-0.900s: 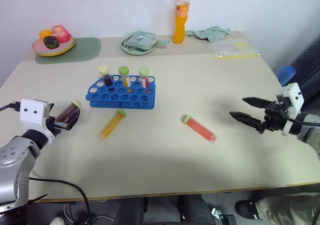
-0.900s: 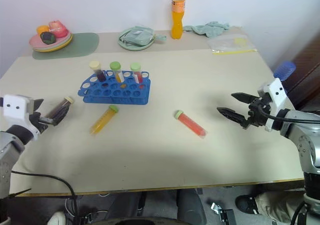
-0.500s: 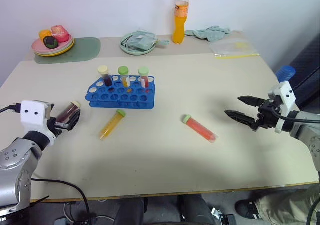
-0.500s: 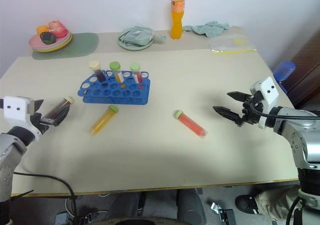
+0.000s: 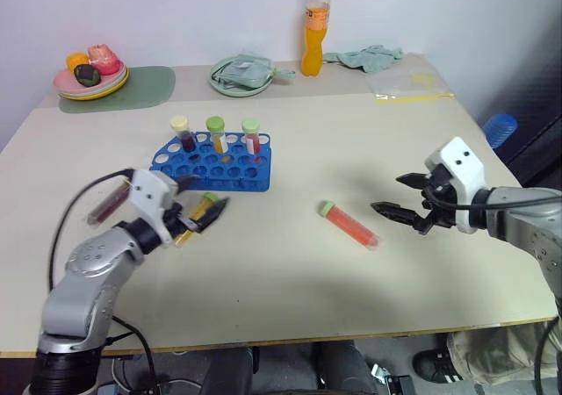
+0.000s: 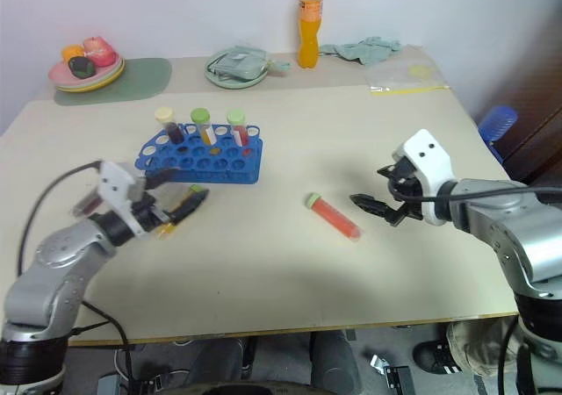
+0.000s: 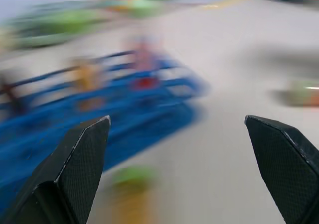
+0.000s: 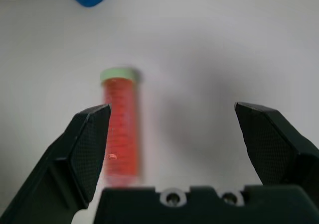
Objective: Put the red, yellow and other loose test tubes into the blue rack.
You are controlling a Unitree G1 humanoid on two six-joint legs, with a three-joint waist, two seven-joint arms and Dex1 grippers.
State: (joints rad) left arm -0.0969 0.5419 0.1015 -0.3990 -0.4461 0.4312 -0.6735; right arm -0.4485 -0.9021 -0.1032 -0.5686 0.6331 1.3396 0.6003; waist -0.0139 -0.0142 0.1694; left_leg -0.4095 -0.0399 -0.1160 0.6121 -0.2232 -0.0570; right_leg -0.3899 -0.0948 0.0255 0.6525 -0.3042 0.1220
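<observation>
Blue rack [image 5: 213, 160] on table [image 5: 351, 272], L-centre; three capped tubes upright in back row.

Yellow tube [image 5: 195, 219] w/ green cap lies flat just in front of rack. L gripper [image 5: 204, 204] over it, fingers spread wide, empty; image blurred, contact w/ tube can't tell.

Dark tube [image 5: 107, 204] lies near table's L edge, partly behind L arm.

Red tube [image 5: 350, 226] w/ green cap lies flat mid-table, R of rack, well apart from it. R gripper [image 5: 397, 197] just beside red tube, angled down, fingers wide apart, holding nothing.
</observation>
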